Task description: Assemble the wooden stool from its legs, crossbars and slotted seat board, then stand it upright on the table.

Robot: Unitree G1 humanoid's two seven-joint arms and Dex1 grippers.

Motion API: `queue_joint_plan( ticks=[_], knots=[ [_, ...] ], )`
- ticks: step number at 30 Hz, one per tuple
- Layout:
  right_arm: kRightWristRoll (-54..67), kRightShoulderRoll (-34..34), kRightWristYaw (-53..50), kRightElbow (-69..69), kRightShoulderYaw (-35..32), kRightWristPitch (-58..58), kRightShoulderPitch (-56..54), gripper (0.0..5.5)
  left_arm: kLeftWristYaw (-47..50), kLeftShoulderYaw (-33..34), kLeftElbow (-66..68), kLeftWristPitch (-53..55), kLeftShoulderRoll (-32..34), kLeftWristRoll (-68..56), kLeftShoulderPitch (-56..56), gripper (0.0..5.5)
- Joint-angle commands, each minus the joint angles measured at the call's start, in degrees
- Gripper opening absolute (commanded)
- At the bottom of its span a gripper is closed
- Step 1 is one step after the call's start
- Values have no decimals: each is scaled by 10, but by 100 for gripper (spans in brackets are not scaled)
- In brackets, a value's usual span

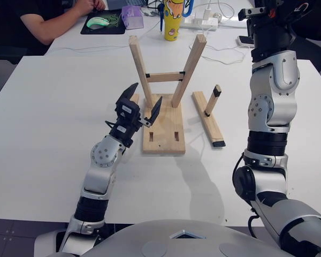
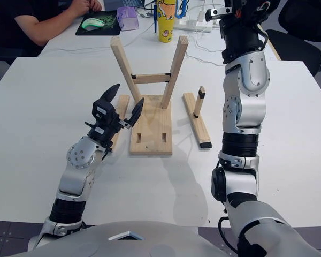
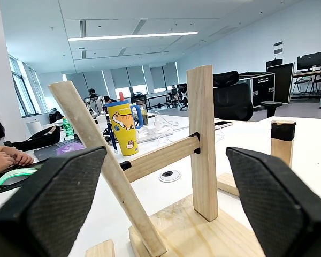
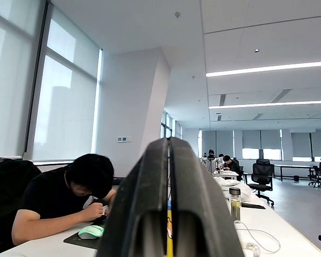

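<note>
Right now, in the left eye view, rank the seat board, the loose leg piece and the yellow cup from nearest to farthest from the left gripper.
1. seat board: just beside the left gripper, to its right.
2. loose leg piece: lying past the board's right edge.
3. yellow cup: farthest, on the table behind.

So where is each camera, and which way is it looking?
Left eye: on the head, looking down at the table; both arms and the open left hand show.
Right eye: beside it, same scene.
Left wrist: down low, looking between its fingers at the stool and cup.
Right wrist: up high, looking across the office past the shut right hand.
Shared: eyes and left wrist both see the cup.
</note>
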Motion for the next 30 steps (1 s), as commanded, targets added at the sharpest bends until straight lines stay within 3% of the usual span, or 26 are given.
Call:
queue_joint_plan(
  ticks=[1,7,12,14,24,27,30],
  knots=[
    [-14,-3,5,-10,13,-5,-5,2,-3,-3,0,-1,1,1,2,415],
    [-22,5,-1,17,28,28,20,2,-4,-2,-4,1,3,0,5,415],
    [-71,-8,13,219,94,239,195,2,0,4,0,3,0,-5,2,415],
    [-71,-5,16,227,97,255,229,2,-1,11,4,2,0,-12,0,415],
    [-54,1,15,164,65,133,133,2,1,20,15,-2,-5,-14,-17,415],
    [-42,-5,24,77,33,15,127,2,1,16,13,-2,-6,-11,-10,415],
    [-50,-37,7,8,4,6,100,2,3,15,9,1,-8,-11,-4,415]
  ],
)
